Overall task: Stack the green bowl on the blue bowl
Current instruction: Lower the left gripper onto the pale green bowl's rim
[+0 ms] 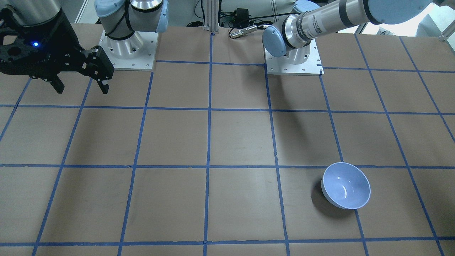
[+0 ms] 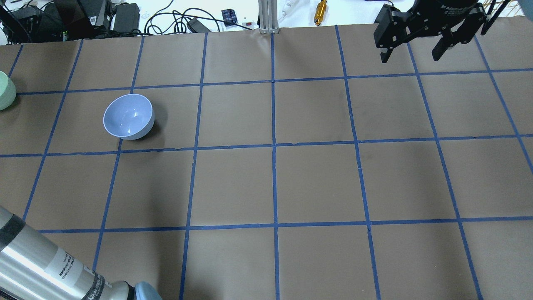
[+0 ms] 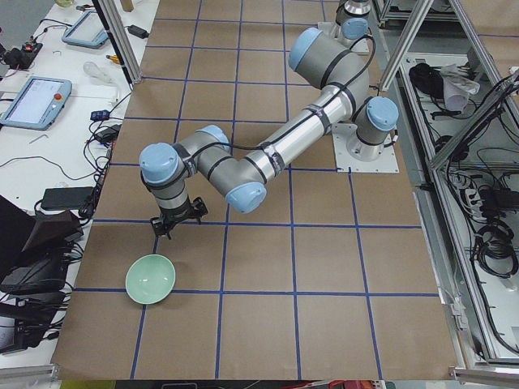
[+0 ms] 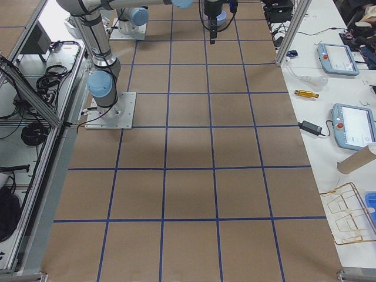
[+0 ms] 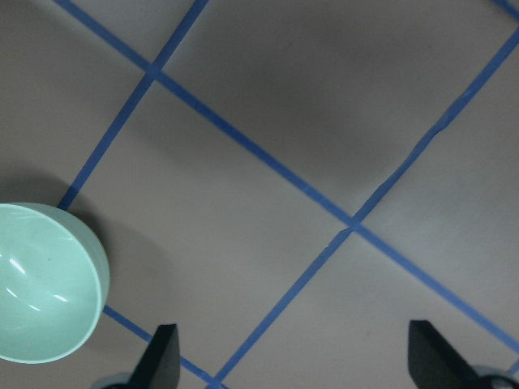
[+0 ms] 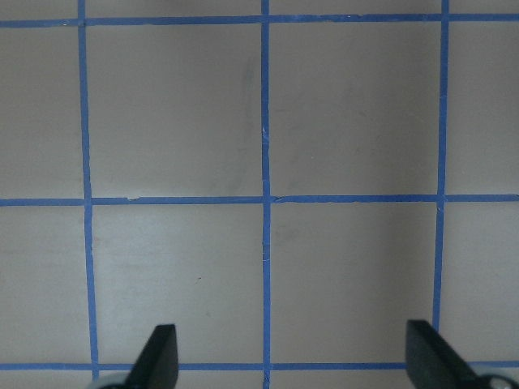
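The green bowl (image 3: 151, 279) stands upright near the table's left end; it also shows at the overhead view's left edge (image 2: 5, 96) and in the left wrist view (image 5: 45, 279). The blue bowl (image 2: 128, 116) stands upright about two grid squares to its right, and shows in the front view (image 1: 346, 185). My left gripper (image 5: 296, 365) is open and empty, hovering beside the green bowl (image 3: 174, 227), which lies outside its left finger. My right gripper (image 2: 412, 54) is open and empty, high over the far right of the table (image 1: 81, 87), far from both bowls.
Brown paper with a blue tape grid covers the table (image 2: 275, 183). The two arm bases (image 1: 128, 53) stand on plates at the robot's edge. Cables and power bricks (image 2: 125, 16) lie beyond the far edge. Teach pendants (image 4: 346, 123) lie on a side bench.
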### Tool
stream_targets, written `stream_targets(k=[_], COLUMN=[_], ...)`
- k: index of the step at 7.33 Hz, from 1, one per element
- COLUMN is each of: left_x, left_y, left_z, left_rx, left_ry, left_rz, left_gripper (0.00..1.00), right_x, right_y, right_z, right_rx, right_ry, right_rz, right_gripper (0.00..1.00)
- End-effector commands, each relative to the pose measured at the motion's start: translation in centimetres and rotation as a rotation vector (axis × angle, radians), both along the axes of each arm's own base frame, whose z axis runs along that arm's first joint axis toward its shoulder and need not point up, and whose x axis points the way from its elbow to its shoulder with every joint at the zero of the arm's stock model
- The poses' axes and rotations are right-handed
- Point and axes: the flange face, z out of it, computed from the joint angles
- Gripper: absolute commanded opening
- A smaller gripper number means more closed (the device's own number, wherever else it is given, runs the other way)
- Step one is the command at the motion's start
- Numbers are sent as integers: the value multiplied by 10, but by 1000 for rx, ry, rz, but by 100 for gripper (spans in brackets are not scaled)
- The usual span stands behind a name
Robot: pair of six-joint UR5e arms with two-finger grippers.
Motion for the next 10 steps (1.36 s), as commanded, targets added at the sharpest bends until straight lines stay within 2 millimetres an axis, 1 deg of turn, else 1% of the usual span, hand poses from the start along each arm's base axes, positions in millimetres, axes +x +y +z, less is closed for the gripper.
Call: stream_targets(k=[1, 2, 3, 4, 5, 6, 7, 8, 9, 10], left_x=[39, 51, 60, 76, 85, 93, 101, 105, 108, 108], left_y=[-21, -27, -32, -26, -24, -21, -19, -19, -18, -18], left_z=[-34, -47, -59, -79, -99, -115, -121, -137, -146, -149], left_rx=[1, 2, 4, 14, 9, 5, 3, 11, 15, 17], left_ry=[-4, -10, -11, 5, 32, 39, 38, 50, 56, 57], left_rz=[-212, -274, -303, -290, -345, -351, -350, -348, -356, -371], left_gripper=[96, 95, 94, 94, 94, 94, 92, 91, 80, 65], right_x=[0, 0, 0, 0, 0, 0, 0, 0, 0, 0], right_y=[0, 0, 0, 0, 0, 0, 0, 0, 0, 0], right_z=[0, 0, 0, 0, 0, 0, 0, 0, 0, 0], right_rx=[-1, -1, -1, 1, -1, -1, 1, -1, -1, -1], right_ry=[0, 0, 0, 0, 0, 0, 0, 0, -2, 0], right_rz=[0, 0, 0, 0, 0, 0, 0, 0, -1, 0], right_gripper=[100, 100, 100, 100, 100, 100, 100, 100, 100, 100])
